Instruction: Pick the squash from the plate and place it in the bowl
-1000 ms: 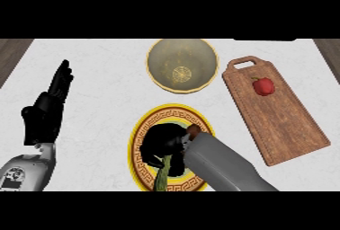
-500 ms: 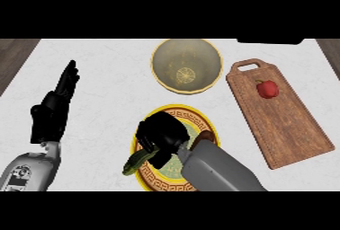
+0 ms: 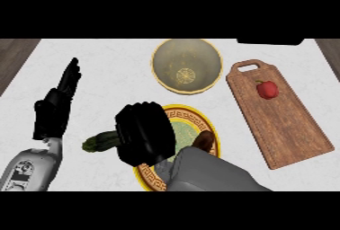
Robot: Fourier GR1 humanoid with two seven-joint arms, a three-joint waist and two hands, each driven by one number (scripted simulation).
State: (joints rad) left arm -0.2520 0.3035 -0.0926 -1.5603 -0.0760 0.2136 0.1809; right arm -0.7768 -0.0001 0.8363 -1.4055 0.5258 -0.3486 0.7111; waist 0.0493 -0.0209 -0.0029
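Right hand (image 3: 145,134): black, fingers curled round the squash (image 3: 101,141), holding it over the 9 o'clock rim of the plate (image 3: 196,130). Grey forearm runs in from 5 o'clock of the view and hides the plate's lower part.

Squash: dark green, long, lying roughly level. Its free end pokes out from the hand toward 9 o'clock, past the plate's edge and over bare table (image 3: 106,67). The other end is hidden inside the hand.

Plate: round, pale green centre, yellow rim with a dark patterned band. Sits at the middle of the view, mostly covered by the hand and forearm; only the 11 to 4 o'clock arc and a piece at about 7 o'clock show. A small brown thing lies on its rim at about 2 to 3 o'clock, against the forearm; what it is cannot be told.

Bowl (image 3: 186,66): yellowish, round, a pale mark at its bottom. Stands at 12 o'clock of the plate, just apart from it.

Cutting board (image 3: 285,126): wooden, with a handle hole at its far end, lying at 3 o'clock of the plate and bowl, slightly slanted. A red pepper (image 3: 267,89) sits on its upper half.

Left hand (image 3: 58,105): black, fingers straight and pointing toward 12 o'clock, resting at 9 o'clock of the view, well apart from the squash.

Table: white, marbled top.
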